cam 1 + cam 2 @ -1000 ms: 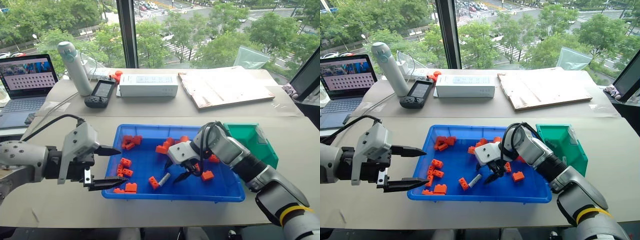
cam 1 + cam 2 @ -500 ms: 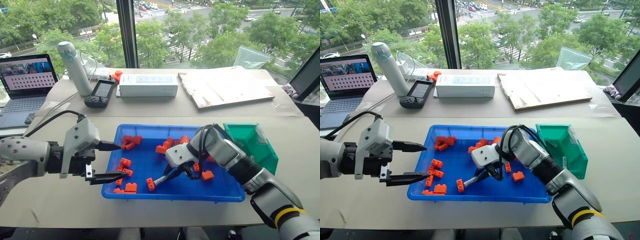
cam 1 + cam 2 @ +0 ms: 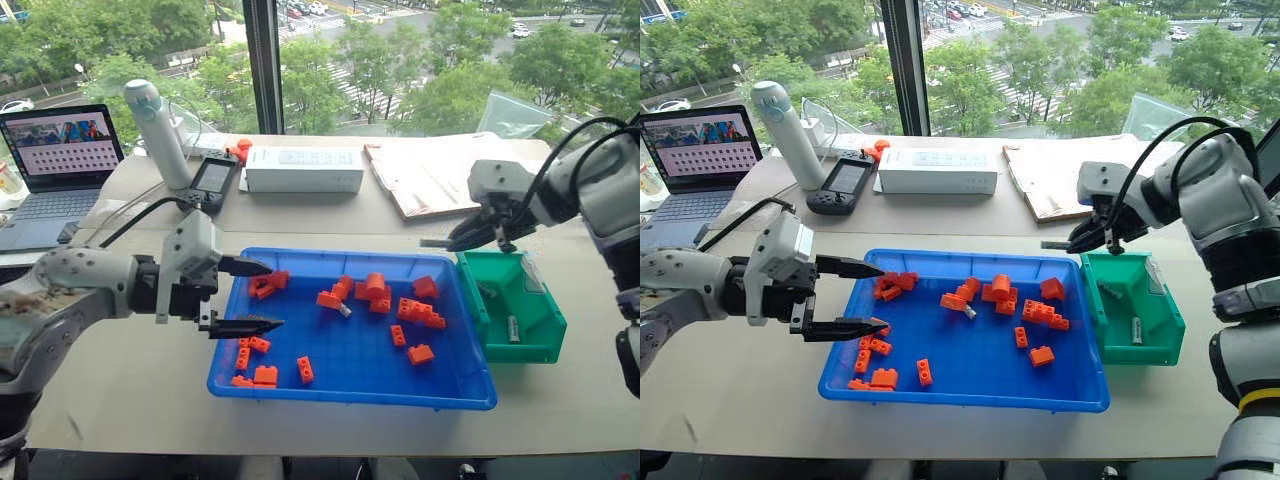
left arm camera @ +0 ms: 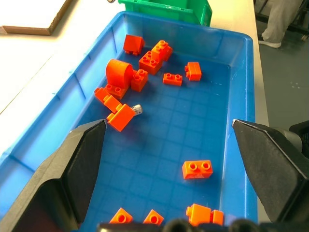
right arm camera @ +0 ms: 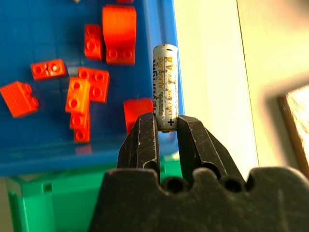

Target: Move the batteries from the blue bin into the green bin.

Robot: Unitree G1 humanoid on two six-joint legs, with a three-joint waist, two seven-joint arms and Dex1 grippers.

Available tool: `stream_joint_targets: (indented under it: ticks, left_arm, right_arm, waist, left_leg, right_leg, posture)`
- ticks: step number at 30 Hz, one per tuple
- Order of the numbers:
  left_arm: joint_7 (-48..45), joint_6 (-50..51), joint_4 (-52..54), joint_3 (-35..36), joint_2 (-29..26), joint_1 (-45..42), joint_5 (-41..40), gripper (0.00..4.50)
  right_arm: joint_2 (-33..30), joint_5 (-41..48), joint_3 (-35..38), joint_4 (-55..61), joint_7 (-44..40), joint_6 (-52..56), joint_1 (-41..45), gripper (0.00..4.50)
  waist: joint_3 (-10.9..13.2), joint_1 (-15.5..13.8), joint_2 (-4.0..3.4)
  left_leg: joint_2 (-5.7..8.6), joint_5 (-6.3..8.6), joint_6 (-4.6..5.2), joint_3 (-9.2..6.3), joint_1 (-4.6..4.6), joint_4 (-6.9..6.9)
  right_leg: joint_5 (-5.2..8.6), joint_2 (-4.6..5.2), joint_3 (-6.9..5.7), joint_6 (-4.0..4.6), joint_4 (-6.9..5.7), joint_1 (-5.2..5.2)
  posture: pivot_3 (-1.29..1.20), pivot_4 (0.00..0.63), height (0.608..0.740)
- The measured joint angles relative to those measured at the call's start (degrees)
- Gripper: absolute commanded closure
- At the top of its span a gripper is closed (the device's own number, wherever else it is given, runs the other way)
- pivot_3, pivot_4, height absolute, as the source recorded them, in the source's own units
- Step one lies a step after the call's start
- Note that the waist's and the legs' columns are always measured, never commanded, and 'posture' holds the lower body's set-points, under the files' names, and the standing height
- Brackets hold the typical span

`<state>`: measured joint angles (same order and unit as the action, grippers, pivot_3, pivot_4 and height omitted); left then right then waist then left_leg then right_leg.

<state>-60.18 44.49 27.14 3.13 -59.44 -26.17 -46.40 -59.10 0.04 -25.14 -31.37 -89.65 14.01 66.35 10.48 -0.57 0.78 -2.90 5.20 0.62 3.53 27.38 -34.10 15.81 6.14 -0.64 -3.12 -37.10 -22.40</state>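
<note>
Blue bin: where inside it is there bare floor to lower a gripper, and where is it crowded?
The blue bin has bare floor in its near middle, between the loose brick and the brick. Orange bricks crowd the far half, with one battery among them; more bricks line the side by the open left gripper.

My head's two eyes look down over the desk (image 3: 120,390) and share the blue bin (image 3: 330,382); my wrist cameras look closely into it.

A beige table (image 3: 120,390) is set before a large window (image 3: 400,60); green trees (image 3: 470,80) and a street are seen outside in daylight.
</note>
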Motion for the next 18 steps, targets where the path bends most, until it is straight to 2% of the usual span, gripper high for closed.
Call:
stream_joint_targets:
  ticks: [3,7,9,11,15,18]
  left_arm:
    - [-1.96,-1.51,-2.42,-3.15,2.07,-2.95,2.39,0.0]
    - [-4.09,-3.11,-4.96,-5.06,3.28,-5.0,4.92,0.0]
    - [-5.0,-3.47,-5.81,-5.66,3.5,-5.42,6.01,0.0]
    - [-5.78,-4.0,-6.22,-5.99,3.71,-5.48,6.6,0.0]
    - [-6.38,-4.43,-6.69,-6.44,3.81,-5.55,7.8,0.0]
    - [-6.36,-4.4,-6.52,-6.16,3.54,-5.02,8.06,0.0]
  right_arm:
    - [-3.4,-2.82,1.24,-0.58,0.89,-1.88,-3.46,4.27]
    - [-4.02,-5.88,1.55,-0.8,2.56,-3.11,-8.79,4.27]
    - [-4.01,-6.51,1.84,-0.46,2.8,-2.98,-11.06,3.26]
    - [-4.01,-6.68,2.07,0.34,2.54,-2.2,-12.44,2.72]
    - [-3.92,-6.56,4.34,2.79,2.6,-1.06,-12.34,1.3]
    - [-0.88,-4.48,7.67,7.31,2.64,1.61,-9.3,0.31]
  waist:
    - [0.0,0.15,0.0]
    - [0.0,0.63,0.0]
    - [0.01,0.68,-0.02]
    - [0.02,0.68,-0.03]
    - [0.04,0.73,-0.06]
    - [0.04,1.25,-0.07]
  left_leg:
    - [-0.02,-0.05,0.08,0.0,-0.01,-0.01]
    - [-0.02,-0.06,0.1,0.0,-0.02,-0.09]
    - [-0.02,-0.1,0.16,0.0,-0.02,-0.11]
    - [-0.02,-0.22,0.36,0.0,-0.02,-0.12]
    - [-0.03,-0.2,0.34,-0.01,-0.02,-0.12]
    - [-0.06,-0.2,0.33,-0.02,-0.03,-0.1]
  right_leg:
    - [0.0,-0.01,0.0,-0.01,-0.02,0.02]
    - [0.0,-0.01,0.02,-0.01,-0.05,0.03]
    - [0.0,-0.01,0.04,-0.02,-0.06,0.03]
    - [0.0,-0.01,0.05,-0.02,-0.07,0.03]
    - [0.0,-0.01,0.06,-0.01,-0.07,0.03]
    - [0.0,-0.02,0.05,-0.01,-0.08,0.03]
  posture:
    - [0.0,0.15,0.74]
    - [0.0,0.15,0.74]
    - [0.0,0.15,0.74]
    - [0.0,0.15,0.74]
    - [0.0,0.15,0.74]
    - [0.0,0.15,0.74]
